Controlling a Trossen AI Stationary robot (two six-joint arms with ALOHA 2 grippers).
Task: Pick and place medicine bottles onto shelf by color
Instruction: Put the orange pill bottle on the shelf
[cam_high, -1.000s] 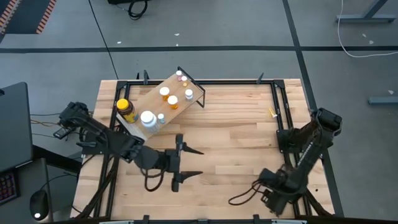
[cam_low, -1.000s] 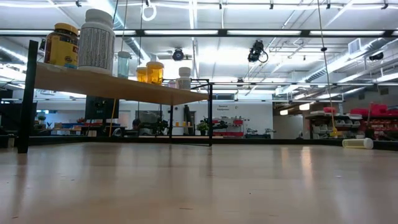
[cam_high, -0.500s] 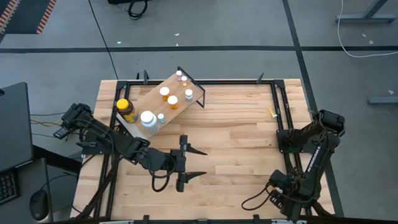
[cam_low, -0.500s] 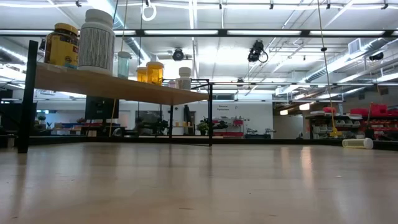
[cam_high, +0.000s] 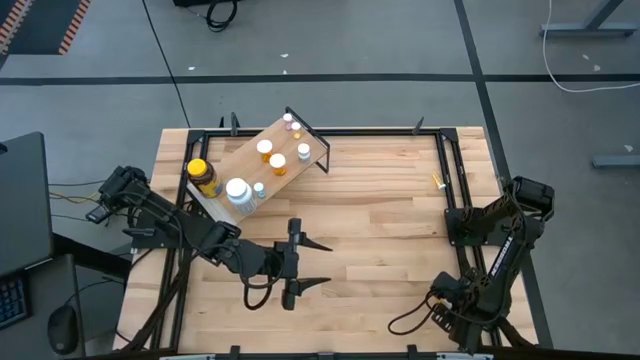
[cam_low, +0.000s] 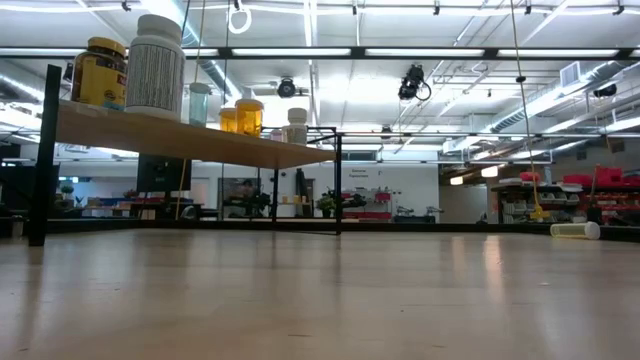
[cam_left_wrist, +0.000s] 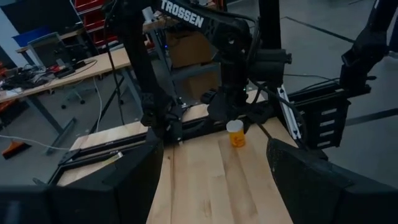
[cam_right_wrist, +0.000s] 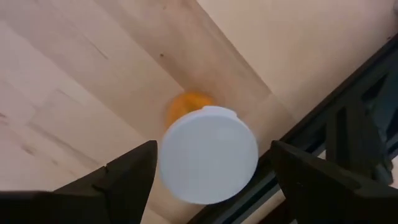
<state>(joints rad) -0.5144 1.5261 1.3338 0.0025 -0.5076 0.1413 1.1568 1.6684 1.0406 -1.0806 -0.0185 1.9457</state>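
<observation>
Overhead, the shelf already carries most medicine bottles. Level with the bench, they stand in a row. Wrist views: the spread left end effector idles mid-bench; the spread right end effector hovers over one remaining orange vial.

The shelf is pale plywood on a black frame; on it stand an amber jar (yellow lid), a white-capped bottle and orange vials.
</observation>
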